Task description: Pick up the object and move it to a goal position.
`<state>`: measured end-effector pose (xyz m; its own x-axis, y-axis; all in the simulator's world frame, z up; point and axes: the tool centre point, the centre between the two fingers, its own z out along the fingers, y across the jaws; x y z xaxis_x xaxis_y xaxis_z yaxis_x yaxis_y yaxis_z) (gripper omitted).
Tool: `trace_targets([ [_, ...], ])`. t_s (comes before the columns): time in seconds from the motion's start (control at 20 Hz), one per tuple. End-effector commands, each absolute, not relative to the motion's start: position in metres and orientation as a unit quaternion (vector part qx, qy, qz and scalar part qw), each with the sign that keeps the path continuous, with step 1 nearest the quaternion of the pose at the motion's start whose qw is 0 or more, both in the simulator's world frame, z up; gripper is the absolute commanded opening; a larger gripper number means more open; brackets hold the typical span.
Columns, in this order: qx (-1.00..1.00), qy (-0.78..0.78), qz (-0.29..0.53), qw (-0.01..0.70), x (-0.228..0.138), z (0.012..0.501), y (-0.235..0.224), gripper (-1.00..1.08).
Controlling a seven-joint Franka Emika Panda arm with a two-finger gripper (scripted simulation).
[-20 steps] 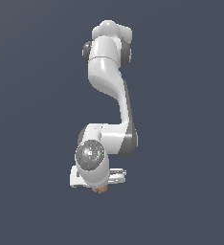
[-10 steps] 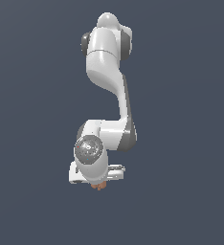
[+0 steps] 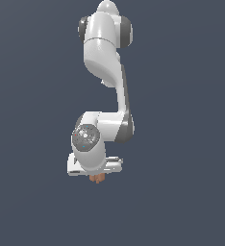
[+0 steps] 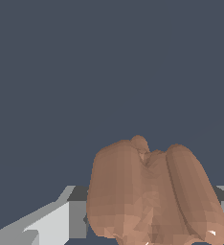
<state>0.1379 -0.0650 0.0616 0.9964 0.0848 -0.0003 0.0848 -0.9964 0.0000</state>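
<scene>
Since the earlier exterior frames, the white, glossy, jointed robot arm [image 3: 105,81] has shifted: its upper shoulder segment now reaches the top edge of the frame, where a second ago it sat lower, and the wrist end has crept slightly upward in the lower middle. Everything is set against a flat, dark slate-blue background [image 3: 181,120] that fills both views, with no edge or surface line to be made out in it. In the exterior view the arm runs from the upper middle of the frame down through a narrow dark-backed link to a rounded grey-capped elbow joint, then folds toward the exterior view's left into a round wrist housing with a dark grey disc face. Below that housing sits the white, blocky end effector [image 3: 98,174], in the lower middle of the frame. Its fingers are mostly hidden by the hand body in this view; in the wrist view white and grey finger [image 4: 51,222] surfaces flank the load on both sides, so it is clenched around the small, brownish-orange, lumpy, lobed object [image 3: 98,178]. That object pokes out just beneath the end effector in the exterior view; in the wrist view [image 4: 152,191] it fills the lower right of the frame, showing two long lobes with a furrowed seam between them.
</scene>
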Motion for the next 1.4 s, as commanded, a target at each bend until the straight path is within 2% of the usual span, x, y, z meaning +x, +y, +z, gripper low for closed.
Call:
trace_targets([
  [0.0, -0.999, -0.042, 0.0, 0.0, 0.129, 0.066, -0.068, -1.0],
  [0.7, -0.999, -0.042, 0.0, 0.0, 0.068, 0.095, -0.091, -1.0],
  [1.35, -0.999, -0.042, 0.0, 0.0, -0.011, 0.133, -0.121, -1.0],
])
